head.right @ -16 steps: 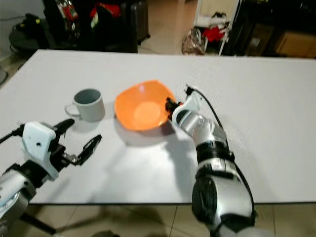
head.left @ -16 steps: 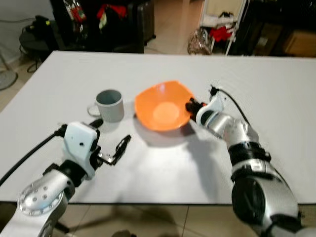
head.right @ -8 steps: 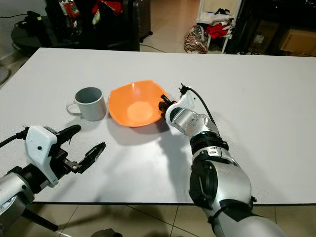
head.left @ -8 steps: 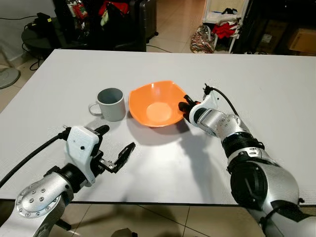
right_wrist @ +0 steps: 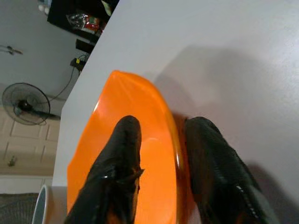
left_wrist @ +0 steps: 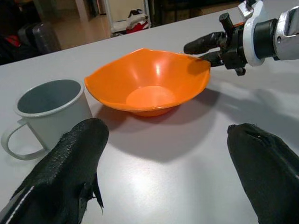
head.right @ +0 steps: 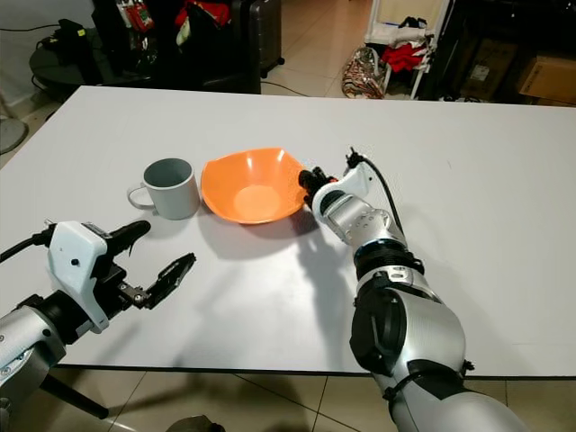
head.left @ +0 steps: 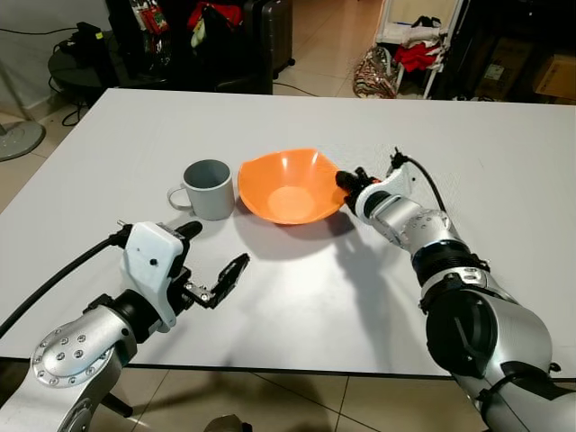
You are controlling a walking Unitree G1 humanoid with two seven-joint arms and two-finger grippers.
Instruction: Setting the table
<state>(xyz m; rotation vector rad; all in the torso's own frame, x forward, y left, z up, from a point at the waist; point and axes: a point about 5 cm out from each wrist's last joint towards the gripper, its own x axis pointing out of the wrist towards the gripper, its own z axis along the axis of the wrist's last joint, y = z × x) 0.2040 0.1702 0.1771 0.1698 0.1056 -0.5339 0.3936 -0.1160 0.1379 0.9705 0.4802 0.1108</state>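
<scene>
Since half second ago, orange bowl (head.left: 290,185) shifted slightly left, now frame centre on white table (head.left: 504,144), beside grey mug (head.left: 208,189). Right gripper (head.left: 346,178) clamps bowl's right rim. Left gripper (head.left: 213,263) spread wide, empty, lower left.

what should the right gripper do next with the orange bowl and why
Probably lower it. The right gripper is pinching the rim of the orange plastic bowl, one finger inside and one outside, and the bowl looks tilted above its shadow on the white table, close beside the grey mug. Then open.
</scene>
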